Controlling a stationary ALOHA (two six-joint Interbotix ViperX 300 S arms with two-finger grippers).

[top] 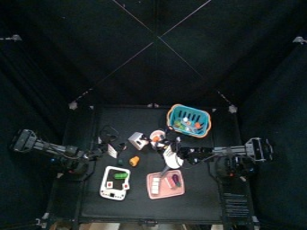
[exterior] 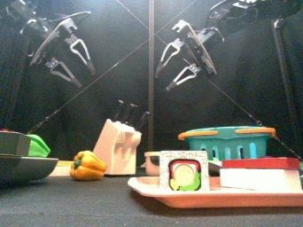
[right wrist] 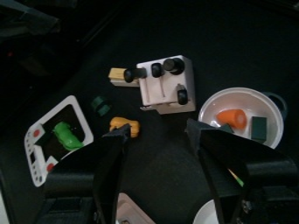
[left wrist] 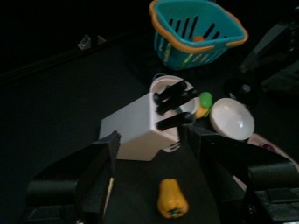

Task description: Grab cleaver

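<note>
Cleaver handle sits w/ the other black handles in the knife block (exterior: pixel 119 146), I cannot tell which one is it. This white block stands upright near the table's (top: pixel 90 121) middle, a bit to the left; in right wrist view the handles (right wrist: pixel 174 65) stick out from its top. Yellow bell pepper (exterior: pixel 87 165) lies just beside the block, on its left in front view. Teal basket (exterior: pixel 228 142) is at far right, a white bowl (right wrist: pixel 239 112) w/ small food pieces between basket and block. Pink tray (exterior: pixel 213 192) is at near right, a white tray (top: pixel 115 183) at near left.

Left gripper (exterior: pixel 66 51) hangs high above the table, jaws spread apart, nothing between them. Right gripper (exterior: pixel 192 50) also hangs high, jaws released wide, empty. Both are well apart from the block.
</note>
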